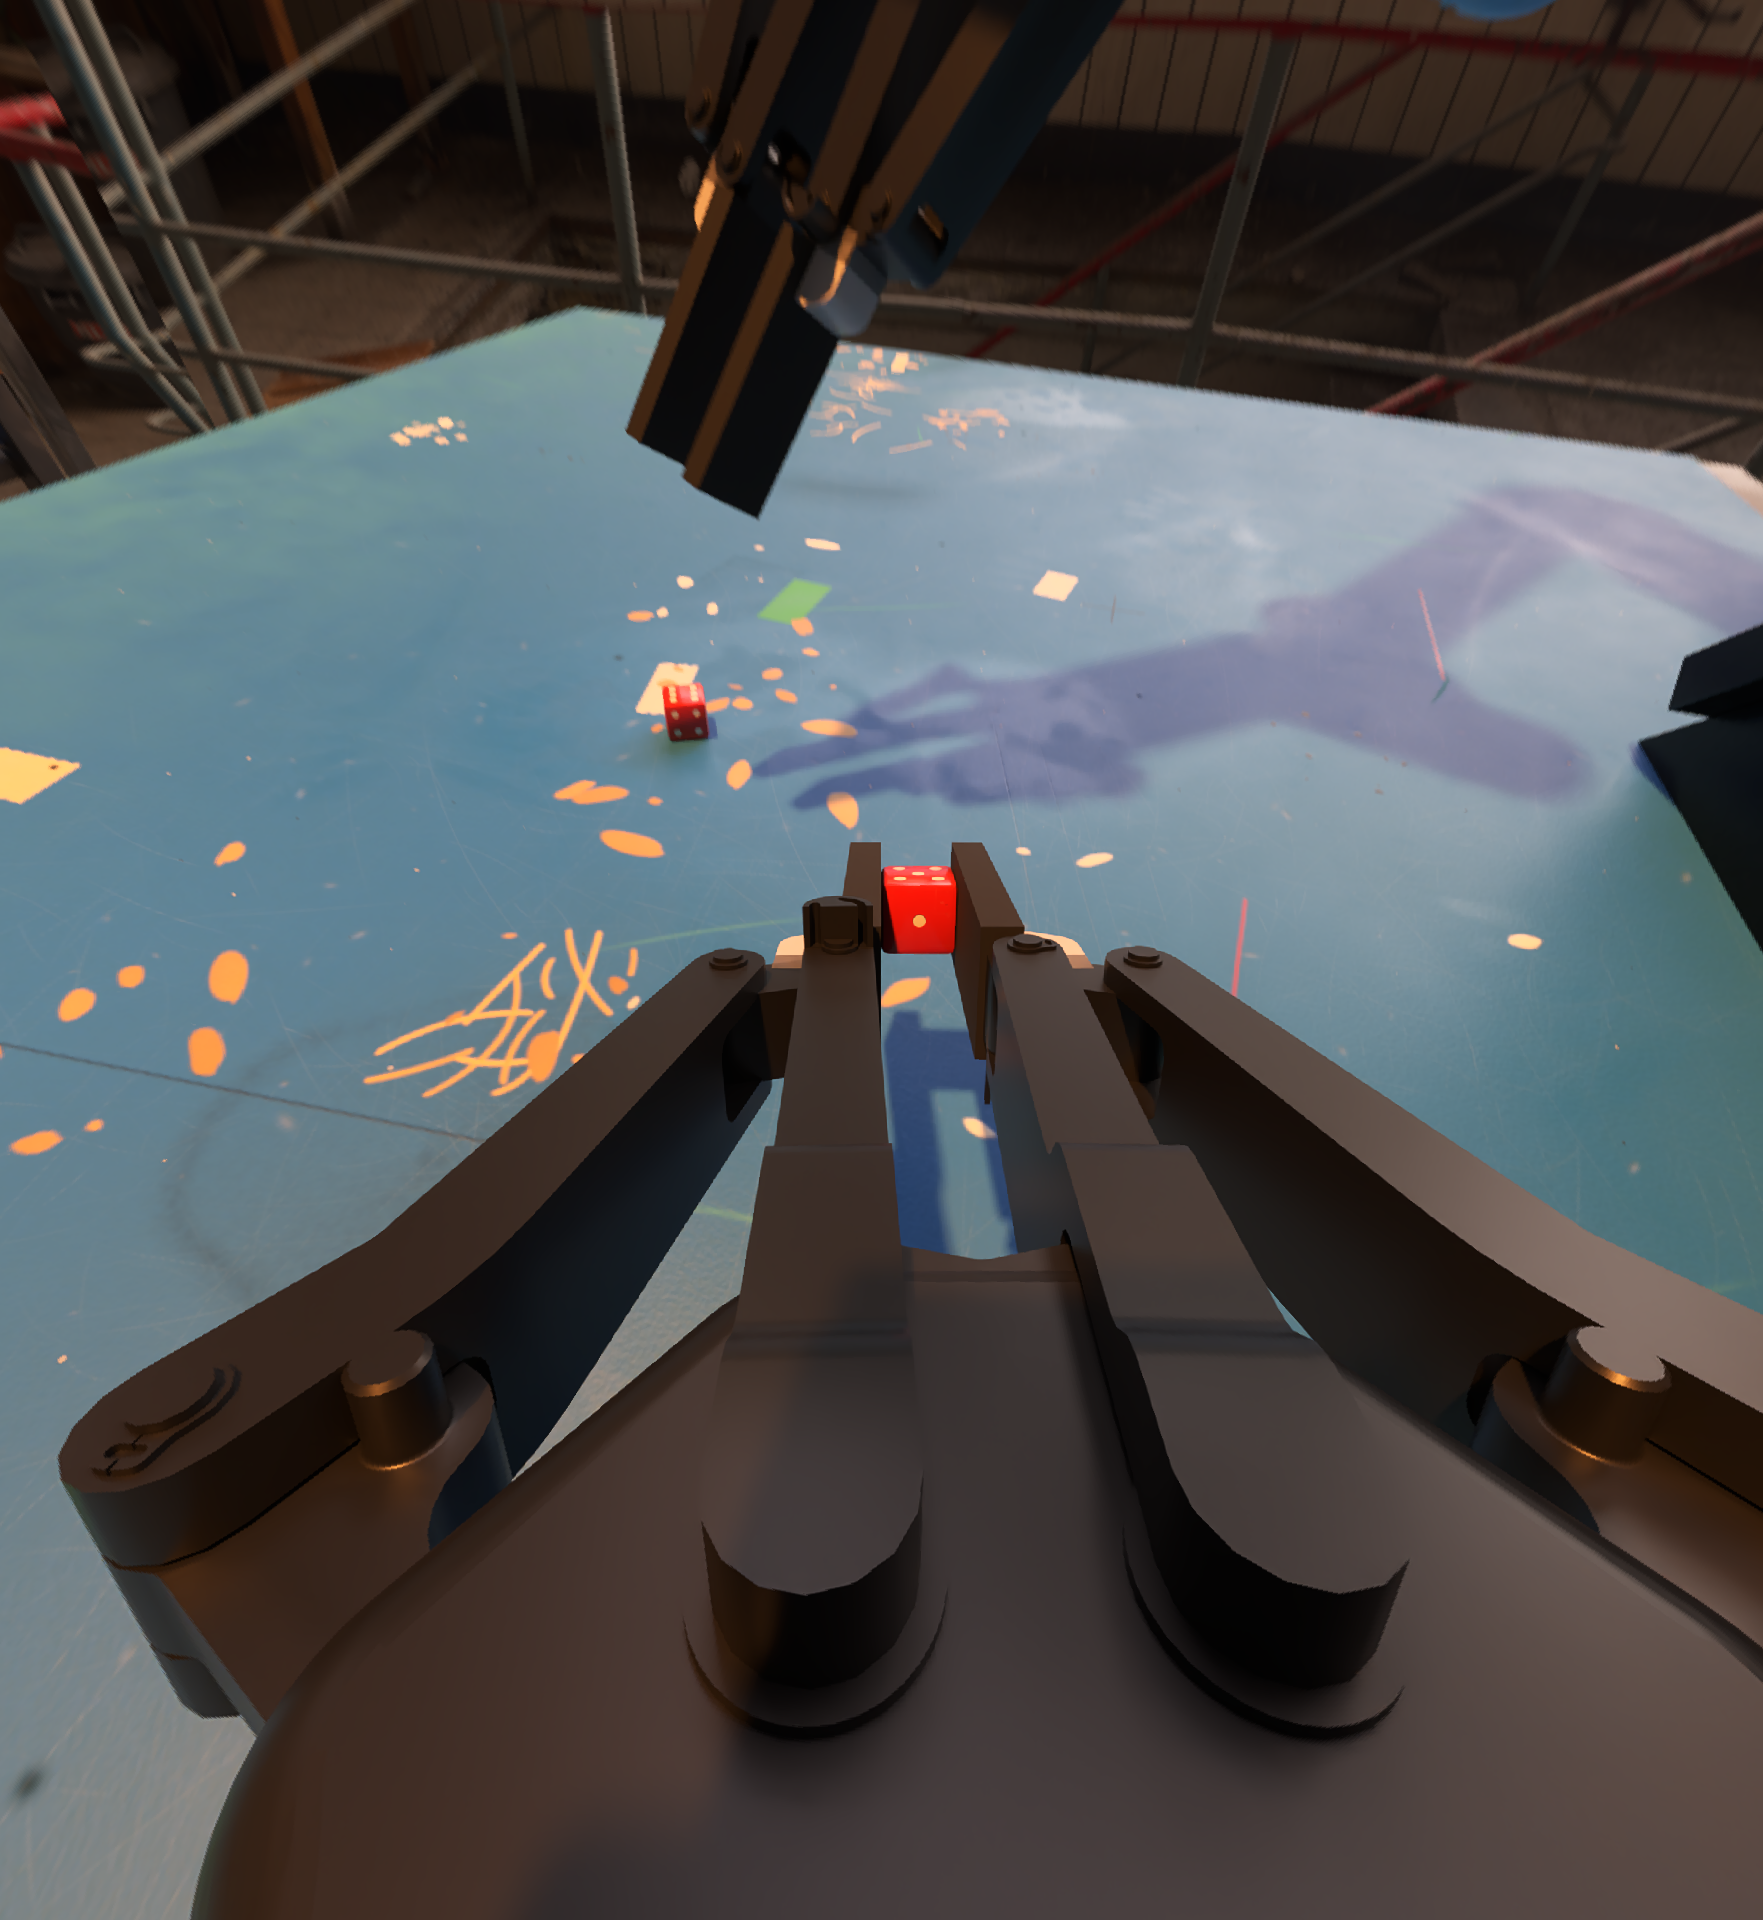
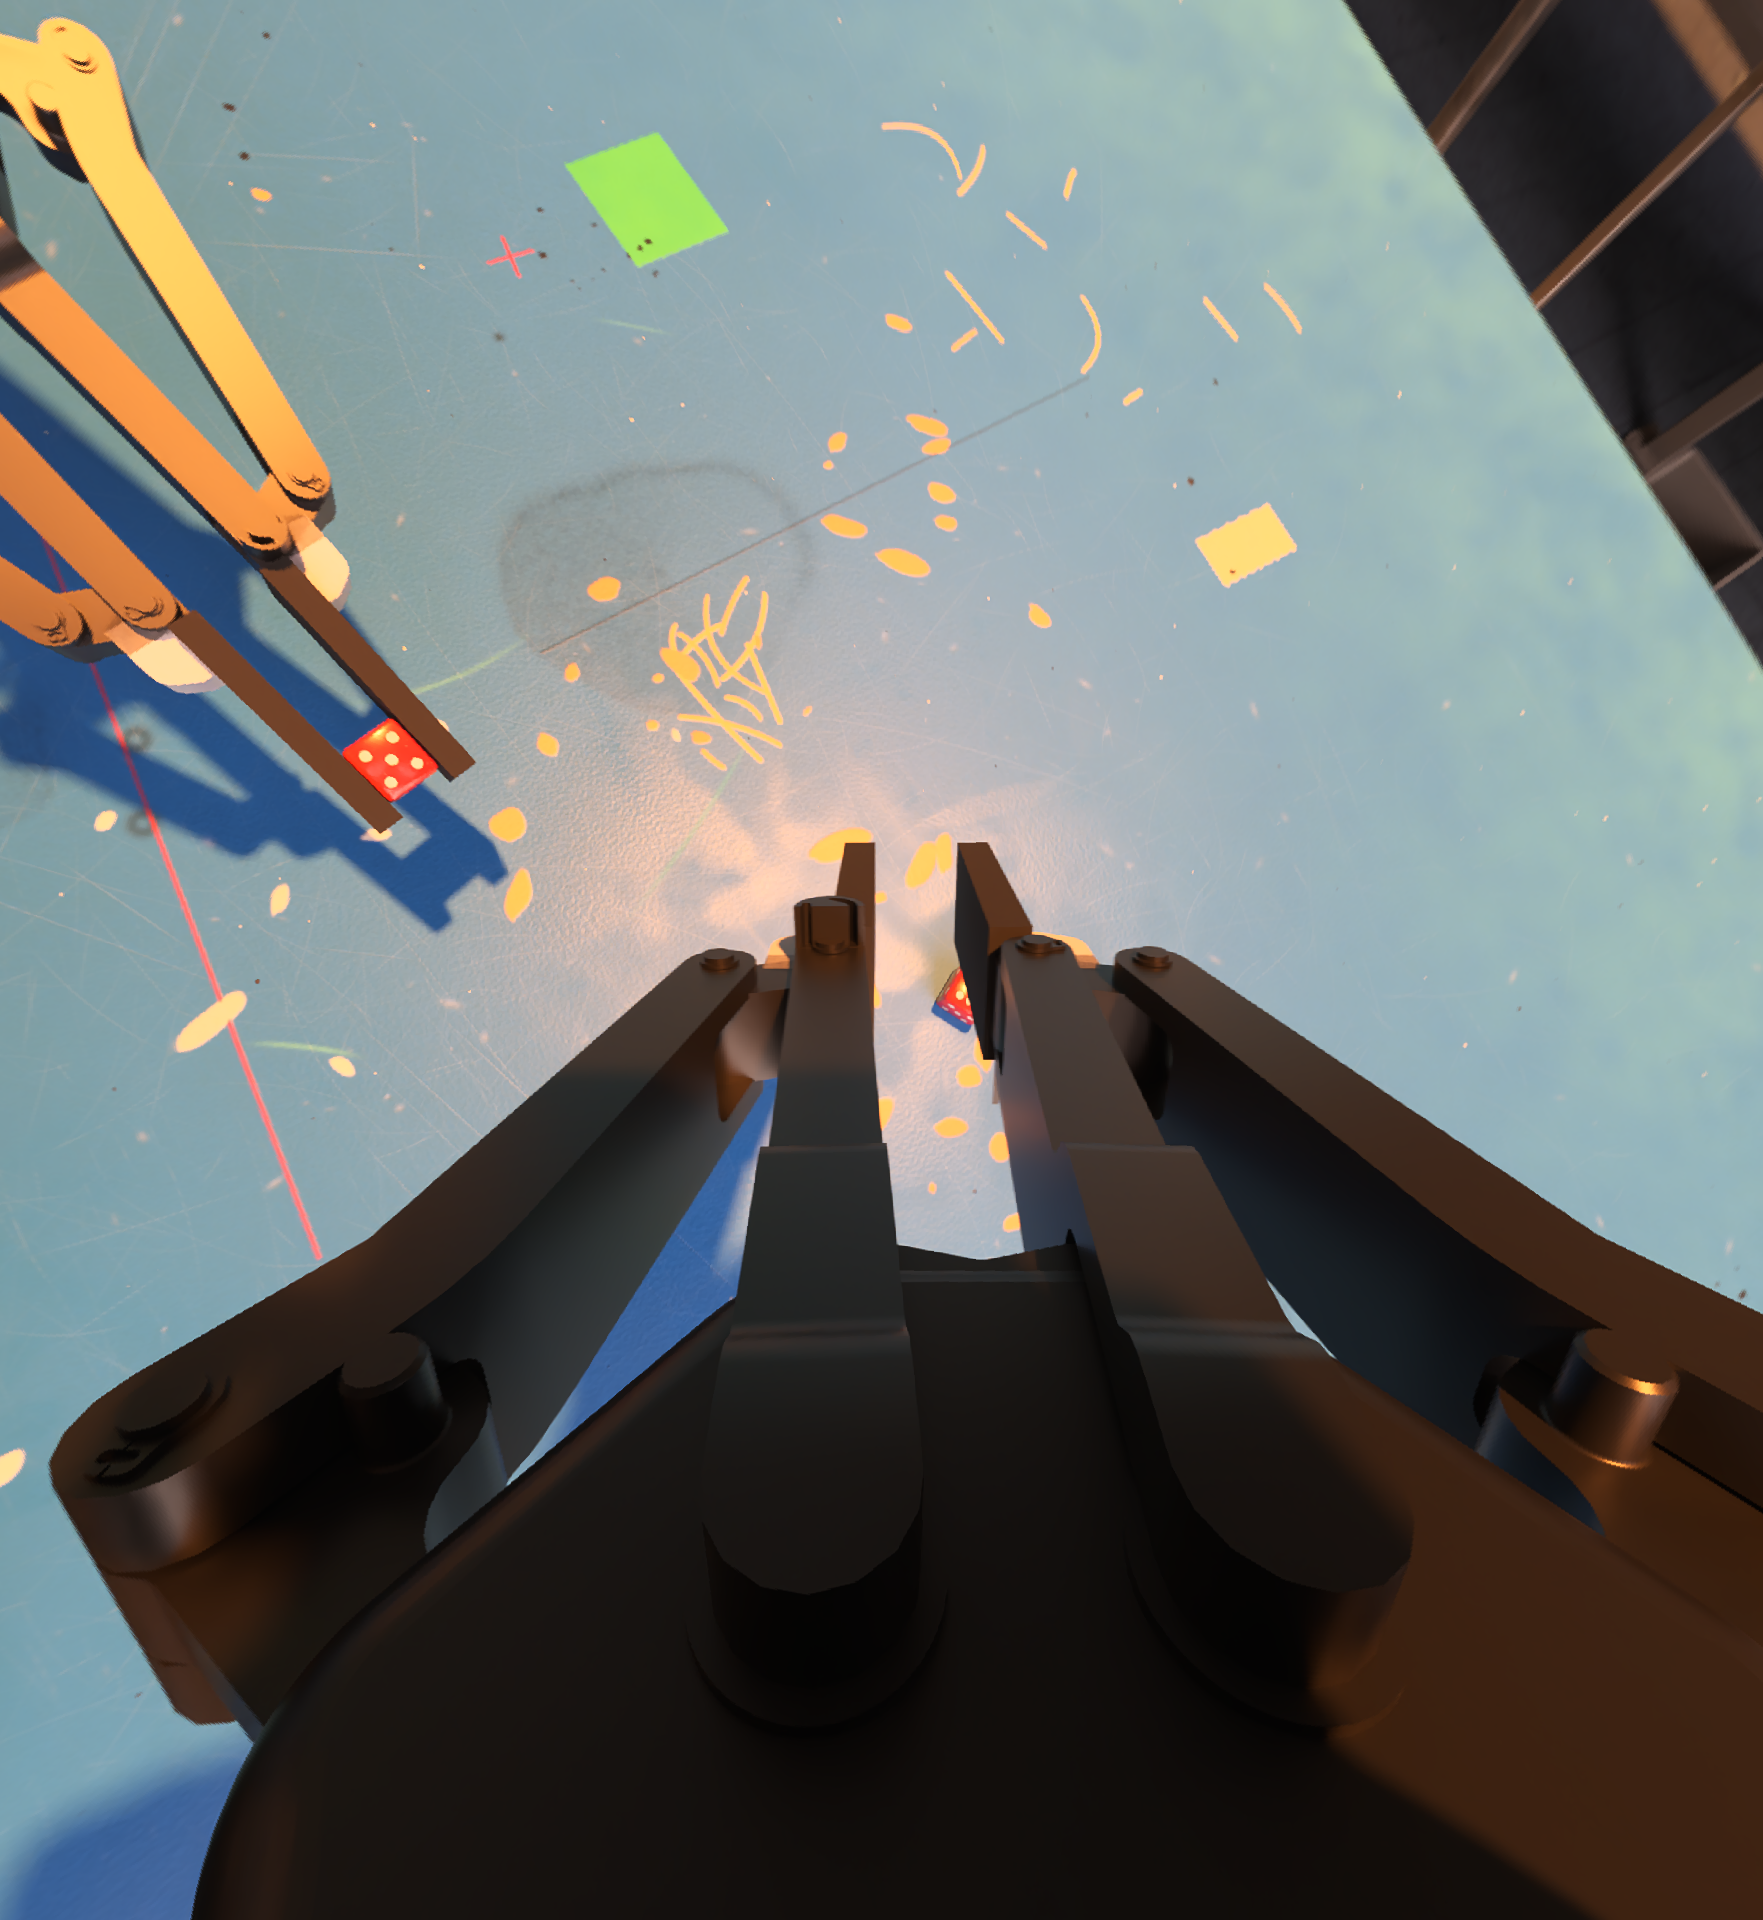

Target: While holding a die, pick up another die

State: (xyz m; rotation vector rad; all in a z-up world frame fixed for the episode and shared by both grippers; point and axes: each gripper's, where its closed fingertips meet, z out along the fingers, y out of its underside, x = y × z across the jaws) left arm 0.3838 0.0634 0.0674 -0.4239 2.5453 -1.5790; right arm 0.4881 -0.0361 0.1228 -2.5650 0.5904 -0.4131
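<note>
Left tool [image 1: 916, 868], seen along its own fingers, is clamped on a red die [image 1: 918, 909]: both pads press flat against opposite side faces, and the die sits at the fingertips, clear of the blue bench [image 1: 233, 623]. Farther off and to the left in that view, a second red die [image 1: 686, 712] rests on the bench among orange paint flecks, beside a pale patch. Above it hangs the right tool [image 1: 721, 457], pointing downward, well above the surface.

In the right wrist view, the held die appears at far left between the left tool's fingers. At centre, the right tool's own jaws stand at a narrow gap with nothing between them. The second die shows only as a red corner at the inner edge of one finger, mostly hidden, so its exact offset from the gap cannot be judged with confidence.

As a judgement: a die is small, light, rigid and smooth-faced with rounded edges. It should tolerate a firm pinch but may skid or tip if struck off-centre. The sound grasp is on two parallel faces, pads square and centred, with the gap widened first.
</note>
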